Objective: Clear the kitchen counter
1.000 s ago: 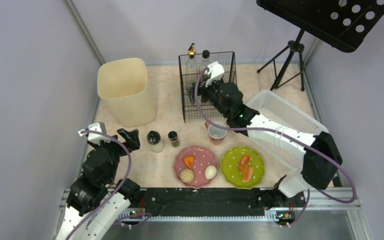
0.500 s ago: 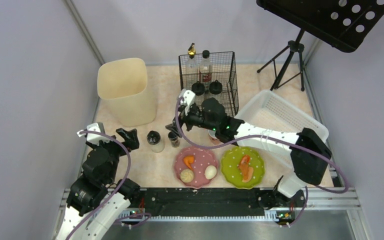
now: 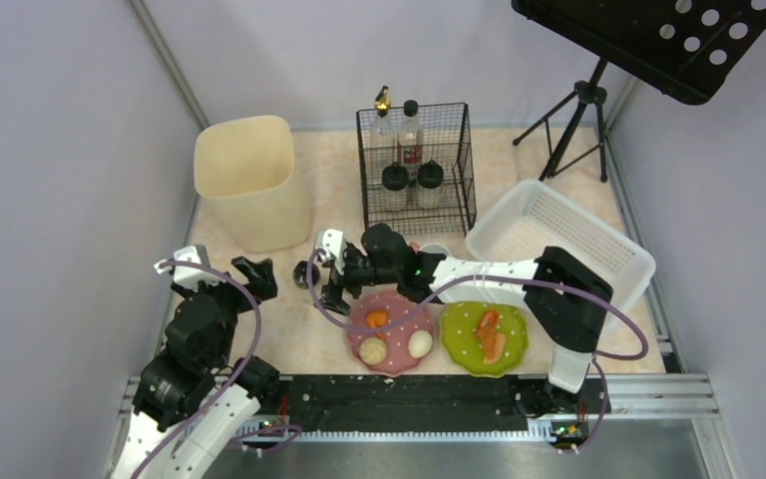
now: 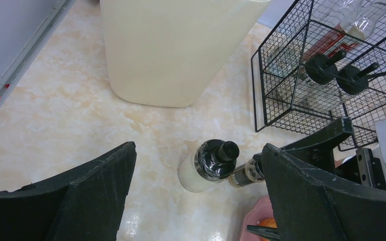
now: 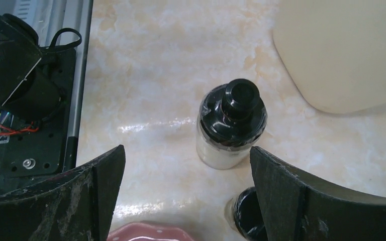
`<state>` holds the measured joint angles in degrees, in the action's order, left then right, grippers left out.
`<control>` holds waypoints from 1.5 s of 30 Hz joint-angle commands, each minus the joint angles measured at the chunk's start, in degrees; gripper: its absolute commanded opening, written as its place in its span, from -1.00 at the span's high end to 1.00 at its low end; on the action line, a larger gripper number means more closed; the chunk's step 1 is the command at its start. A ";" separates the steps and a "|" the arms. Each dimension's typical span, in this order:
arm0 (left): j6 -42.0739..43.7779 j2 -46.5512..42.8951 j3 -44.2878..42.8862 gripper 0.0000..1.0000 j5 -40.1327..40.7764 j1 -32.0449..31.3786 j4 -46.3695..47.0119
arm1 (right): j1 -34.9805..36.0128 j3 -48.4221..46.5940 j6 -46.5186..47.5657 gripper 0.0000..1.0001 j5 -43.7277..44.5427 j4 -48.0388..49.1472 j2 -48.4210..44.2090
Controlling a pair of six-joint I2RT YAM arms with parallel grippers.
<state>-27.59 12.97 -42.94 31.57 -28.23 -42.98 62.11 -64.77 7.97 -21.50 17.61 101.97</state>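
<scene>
The kitchen counter [image 3: 329,215] is beige-pink marbled stone. A white bottle with a black cap [image 3: 305,273] and a small dark-capped jar [image 4: 245,173] stand on it near the left front. My right gripper [image 3: 327,287] is open and empty above them. In the right wrist view the bottle [image 5: 231,125] stands just beyond the open gripper [image 5: 186,196], and the jar [image 5: 249,213] sits beside the right finger. My left gripper [image 3: 251,273] is open and empty, left of the bottle [image 4: 208,165]. The top view hides the jar under the right gripper.
A beige bin [image 3: 249,185] stands at back left. A black wire rack [image 3: 414,170] holds several bottles. A white basket [image 3: 559,239] sits at right. A pink plate [image 3: 391,324] and a green plate [image 3: 484,334] hold food. A mug [image 3: 435,249] is partly hidden behind the right arm.
My right arm has swung from the wire rack down and left to above the white bottle and small jar. The left arm has not moved.
</scene>
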 commanded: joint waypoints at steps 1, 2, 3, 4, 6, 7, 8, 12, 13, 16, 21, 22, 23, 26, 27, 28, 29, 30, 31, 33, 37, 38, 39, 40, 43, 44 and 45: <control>-0.27 -0.10 -0.22 -0.98 0.08 0.17 1.15 | 0.54 -4.25 1.89 -0.83 -2.05 4.79 2.80; -0.27 -0.10 -0.22 -0.98 -0.01 0.17 1.22 | 0.61 -4.67 1.92 -0.83 -2.06 5.31 3.41; -0.20 -0.10 -0.24 -0.98 -0.06 0.17 1.28 | 0.69 -5.07 2.08 -0.84 -2.04 5.58 4.25; -0.18 -0.07 -0.26 -0.98 -0.15 0.14 1.27 | 0.77 -5.80 2.21 -0.84 -1.98 5.79 4.95; -0.03 0.01 -0.14 -0.98 -0.51 0.18 1.41 | 0.83 -7.41 2.62 -0.84 -2.01 5.47 6.63; 0.07 0.04 -0.13 -0.98 -0.62 0.17 1.49 | 0.86 -8.40 2.91 -0.84 -1.87 5.02 7.49; 0.08 0.09 -0.16 -0.98 -0.68 0.12 1.47 | 0.89 -9.15 3.14 -0.84 -1.65 4.75 8.24; 0.16 0.12 -0.13 -0.98 -0.80 0.19 1.54 | 0.91 -12.04 4.07 -0.85 -1.01 3.83 11.03; 0.17 0.19 -0.17 -0.98 -0.90 0.15 1.58 | 0.84 -12.88 4.28 -0.85 -1.00 3.09 11.78; 0.26 0.19 -0.13 -0.98 -0.92 0.17 1.59 | 0.90 -14.49 4.84 -0.85 -1.00 1.86 13.54; 0.35 0.14 -0.14 -0.98 -1.07 0.19 1.72 | 0.91 -14.62 4.96 -0.85 -0.62 1.92 15.77; 0.35 0.10 -0.13 -0.98 -1.07 0.17 1.63 | 0.89 -14.61 4.95 -0.85 -0.44 1.86 16.10; 0.43 0.08 -0.13 -0.98 -1.15 0.16 1.75 | 0.84 -14.56 4.95 -0.85 -0.27 1.89 16.41; 0.44 0.06 -0.14 -0.98 -1.33 0.17 1.84 | 0.83 -14.46 4.78 -0.85 -0.16 2.23 17.14; 0.51 0.11 -0.13 -0.98 -1.34 0.18 1.85 | 0.90 -14.50 4.51 -0.85 -0.01 2.34 17.27; 0.51 0.17 -0.13 -0.98 -1.34 0.19 1.86 | 0.90 -14.59 4.39 -0.84 0.04 2.38 17.42; 0.52 0.11 -0.18 -0.98 -1.38 0.16 1.84 | 0.89 -14.66 4.26 -0.83 0.09 2.47 17.55; 0.52 0.10 -0.14 -0.98 -1.41 0.19 1.85 | 0.85 -14.78 4.12 -0.80 0.18 2.56 17.66; 0.52 0.04 -0.13 -0.98 -1.40 0.14 1.86 | 0.90 -14.79 3.93 -0.77 0.22 2.78 17.75; 0.52 0.10 -0.13 -0.98 -1.43 0.18 1.87 | 0.89 -14.88 3.69 -0.71 0.14 2.95 17.85; 0.52 0.19 -0.14 -0.98 -1.49 0.19 1.94 | 0.89 -15.28 3.00 -0.53 0.52 3.20 18.09; 0.52 0.13 -0.13 -0.98 -1.48 0.18 1.94 | 0.84 -15.28 2.87 -0.48 0.57 3.44 18.16; 0.54 0.20 -0.10 -0.98 -1.51 0.17 1.94 | 0.84 -15.29 2.77 -0.41 0.51 3.47 18.22; 0.59 0.18 -0.08 -0.98 -1.51 0.19 1.94 | 0.84 -15.30 2.64 -0.35 0.57 3.61 18.24; 0.61 0.26 -0.05 -0.98 -1.51 0.17 1.94 | 0.89 -15.12 2.32 -0.07 0.75 4.35 18.06; 0.61 0.27 -0.06 -0.98 -1.51 0.12 1.96 | 0.85 -15.05 2.24 0.02 0.75 4.56 17.90; 0.61 0.26 -0.09 -0.98 -1.51 0.11 1.93 | 0.83 -14.96 2.16 0.10 0.79 4.87 17.80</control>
<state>-27.55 12.97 -42.94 30.65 -28.23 -43.33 62.15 -77.76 11.03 -20.32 20.16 118.78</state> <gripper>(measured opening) 0.990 0.579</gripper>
